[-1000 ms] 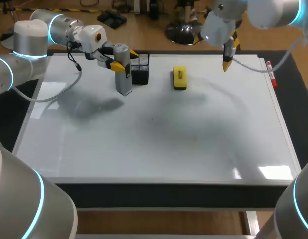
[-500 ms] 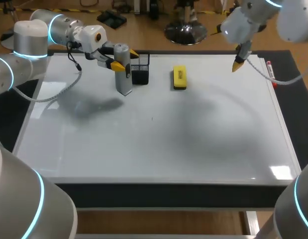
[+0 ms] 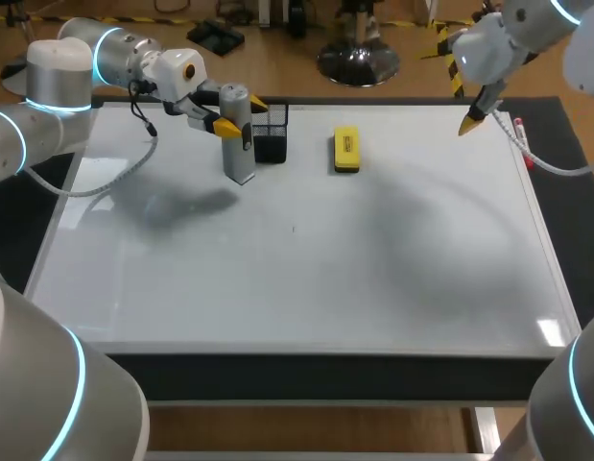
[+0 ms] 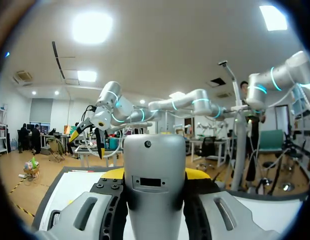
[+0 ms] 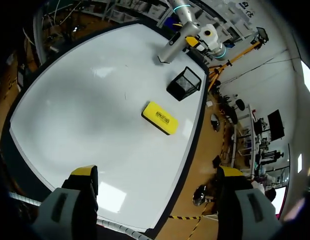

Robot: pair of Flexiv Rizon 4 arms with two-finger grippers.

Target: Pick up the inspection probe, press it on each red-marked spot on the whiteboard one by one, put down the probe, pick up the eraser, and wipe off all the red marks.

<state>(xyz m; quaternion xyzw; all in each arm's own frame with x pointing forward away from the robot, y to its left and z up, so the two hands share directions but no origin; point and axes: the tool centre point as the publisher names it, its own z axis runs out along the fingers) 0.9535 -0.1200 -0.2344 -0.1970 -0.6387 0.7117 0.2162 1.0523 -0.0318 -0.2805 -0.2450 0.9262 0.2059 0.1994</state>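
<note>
Probe point(image 3: 238, 149) is held upright over the far left part of the whiteboard point(image 3: 297, 288). Our left gripper point(image 3: 239, 115) pinches it near its top, with one yellow finger on each side. The lower end of the probe is above the board surface, but we cannot tell by how much. In the left wrist view the grey body of the probe point(image 4: 155, 180) fills the space between the fingers.

Just to the right of the probe a black mesh basket point(image 3: 270, 134) sits at the far edge of the whiteboard. Further right the yellow eraser point(image 3: 346, 151) lies flat on the whiteboard, apart from the basket.

Our right gripper point(image 3: 472, 120) hangs above the far right corner. In its wrist view the fingers are spread wide and nothing is between them. A red and white pen point(image 3: 522, 142) lies along the right edge.
</note>
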